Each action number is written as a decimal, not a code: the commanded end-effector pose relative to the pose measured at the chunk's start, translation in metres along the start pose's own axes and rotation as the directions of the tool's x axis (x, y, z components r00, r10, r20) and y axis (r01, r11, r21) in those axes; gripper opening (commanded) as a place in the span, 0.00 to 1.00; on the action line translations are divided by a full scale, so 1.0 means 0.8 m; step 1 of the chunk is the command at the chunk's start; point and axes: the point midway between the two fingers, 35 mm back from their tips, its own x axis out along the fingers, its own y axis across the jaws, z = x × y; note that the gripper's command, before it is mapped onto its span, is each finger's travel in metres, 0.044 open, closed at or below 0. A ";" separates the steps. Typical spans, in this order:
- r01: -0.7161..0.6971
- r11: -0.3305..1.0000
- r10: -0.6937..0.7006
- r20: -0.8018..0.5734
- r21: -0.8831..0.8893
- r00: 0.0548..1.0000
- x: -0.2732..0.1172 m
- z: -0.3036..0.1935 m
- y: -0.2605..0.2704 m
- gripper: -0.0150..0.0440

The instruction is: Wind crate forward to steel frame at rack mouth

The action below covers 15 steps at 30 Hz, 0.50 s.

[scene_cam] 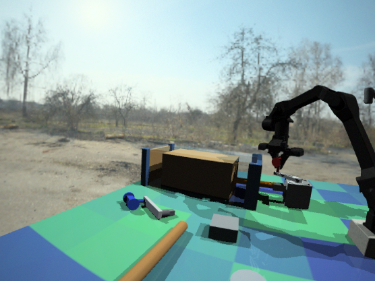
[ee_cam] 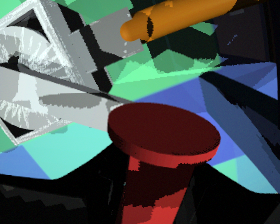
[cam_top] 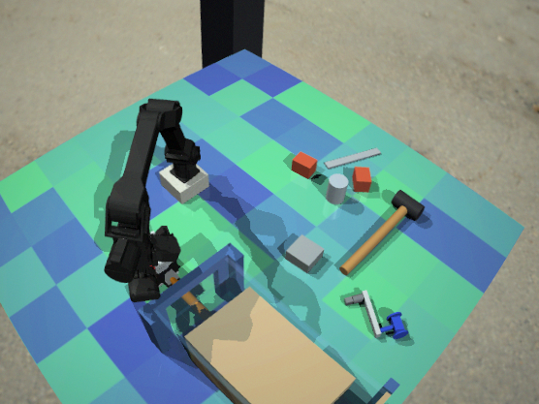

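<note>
The tan crate point(cam_top: 286, 345) point(scene_cam: 199, 172) sits flat in the clear-panelled cubby. A small gap shows between its front and the blue steel frame point(scene_cam: 254, 186). An orange strap point(cam_top: 191, 301) point(scene_cam: 266, 183) point(ee_cam: 185, 17) runs from the crate through the frame to the grey winch point(scene_cam: 297, 194). The handle's pale crank arm point(scene_cam: 290, 176) point(ee_cam: 65, 102) lies across the winch top; its key end is hidden. My gripper point(scene_cam: 277, 165) point(ee_cam: 146, 140) is shut on the handle's red knob point(ee_cam: 163, 127), beside the winch on the frame's side. The arm hides much of this in the top view.
A second crank with a blue knob point(cam_top: 397, 326) point(scene_cam: 131, 201) lies on the bench. A grey block point(cam_top: 304, 253) point(scene_cam: 224, 228), a mallet point(cam_top: 375, 238) point(scene_cam: 155, 251), two red blocks point(cam_top: 304, 165) point(cam_top: 362, 179), a grey cylinder point(cam_top: 336, 189) and a flat bar point(cam_top: 353, 158) lie farther off.
</note>
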 end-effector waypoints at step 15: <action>-0.005 0.999 0.007 0.052 -0.041 0.999 0.000 0.052 0.001 0.25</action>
